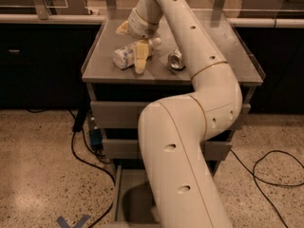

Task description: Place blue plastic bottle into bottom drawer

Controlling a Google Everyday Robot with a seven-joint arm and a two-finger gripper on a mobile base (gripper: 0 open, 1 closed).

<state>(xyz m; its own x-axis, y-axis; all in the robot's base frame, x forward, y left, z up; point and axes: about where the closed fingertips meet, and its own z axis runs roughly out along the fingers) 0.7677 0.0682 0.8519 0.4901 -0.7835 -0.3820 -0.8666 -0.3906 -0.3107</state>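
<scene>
The blue plastic bottle (124, 56) lies on its side on the cabinet top, its white cap (156, 42) pointing right. My gripper (141, 60) is down over the bottle's middle and open. Its near finger (139, 65) stands in front of the bottle, and the far finger is in view behind it. The bottom drawer (129, 197) is pulled open at the foot of the cabinet. Its grey floor shows to the left of my arm, which hides its right part.
A shiny metal can (175, 60) lies on the top, right of the bottle. A pale dish (122, 28) sits behind the gripper. Two upper drawers (114, 115) are shut. Cables (266, 167) run on the speckled floor on both sides.
</scene>
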